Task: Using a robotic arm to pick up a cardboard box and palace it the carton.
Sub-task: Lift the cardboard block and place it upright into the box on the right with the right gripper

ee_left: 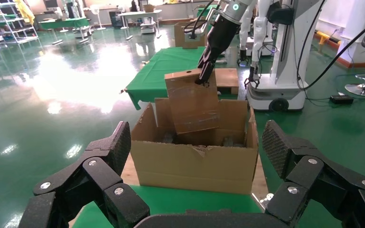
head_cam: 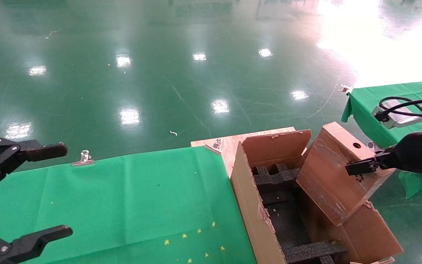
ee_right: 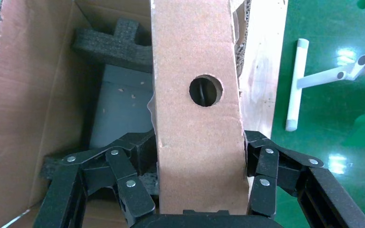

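Observation:
My right gripper (head_cam: 361,167) is shut on the cardboard box (head_cam: 337,170), a flat brown box with a round hole in its narrow face. It holds the box tilted, its lower end inside the open carton (head_cam: 249,205). In the right wrist view the box (ee_right: 197,137) stands between the black fingers (ee_right: 266,183), over the carton's black foam inserts (ee_right: 114,45). The left wrist view shows the box (ee_left: 192,102) dipping into the carton (ee_left: 195,166). My left gripper (head_cam: 31,190) is open and empty at the far left, over the green cloth.
The carton stands at the right end of a table under a green cloth (head_cam: 134,201), with a bare wooden corner (head_cam: 229,145). A second green-clothed table (head_cam: 372,106) is at the right. The shiny green floor lies beyond. Another robot base (ee_left: 278,90) stands behind the carton.

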Available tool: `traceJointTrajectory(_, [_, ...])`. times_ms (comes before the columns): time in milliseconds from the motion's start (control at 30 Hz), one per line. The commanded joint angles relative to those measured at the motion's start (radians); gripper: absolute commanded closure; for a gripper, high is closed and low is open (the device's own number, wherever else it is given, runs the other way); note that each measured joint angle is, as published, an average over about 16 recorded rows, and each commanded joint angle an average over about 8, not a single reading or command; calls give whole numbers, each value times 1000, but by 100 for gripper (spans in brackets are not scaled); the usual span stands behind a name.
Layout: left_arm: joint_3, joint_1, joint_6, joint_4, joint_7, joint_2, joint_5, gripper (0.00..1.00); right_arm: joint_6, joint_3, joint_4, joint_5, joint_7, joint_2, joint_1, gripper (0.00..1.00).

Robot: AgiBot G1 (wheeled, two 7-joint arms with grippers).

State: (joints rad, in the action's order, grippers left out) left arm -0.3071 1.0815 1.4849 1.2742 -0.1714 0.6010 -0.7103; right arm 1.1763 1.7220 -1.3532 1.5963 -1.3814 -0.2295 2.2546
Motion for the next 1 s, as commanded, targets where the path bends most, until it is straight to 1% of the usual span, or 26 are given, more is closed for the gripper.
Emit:
traceJointTrajectory(33, [0,0,0,0,0,0,0,0,-3,-1,-1,-5,-2,2,-1,100])
traceJointTrajectory(133, [0,0,0,0,0,0,0,0,-4,1,12,-2,-7,-4,-4,100])
traceJointTrajectory(233, [0,0,0,0,0,0,0,0,-17,8,20,10,-58,-11,-15,100])
traceJointTrajectory(467, [0,0,0,0,0,0,0,0,-59,40,3,98,-284,-44,-58,100])
traceJointTrajectory(633, [-1,0,0,0,0,0,0,0,-90,62,-4,157,-396,-73,-93,100])
traceJointTrajectory(767, [-1,0,0,-1,0,0,0,0,-118,76,-7,184,-438,-90,-120,100])
traceJointTrajectory(1000, [-1,0,0,-1,1,0,1,0,-164,95,-8,222,-476,-109,-161,100])
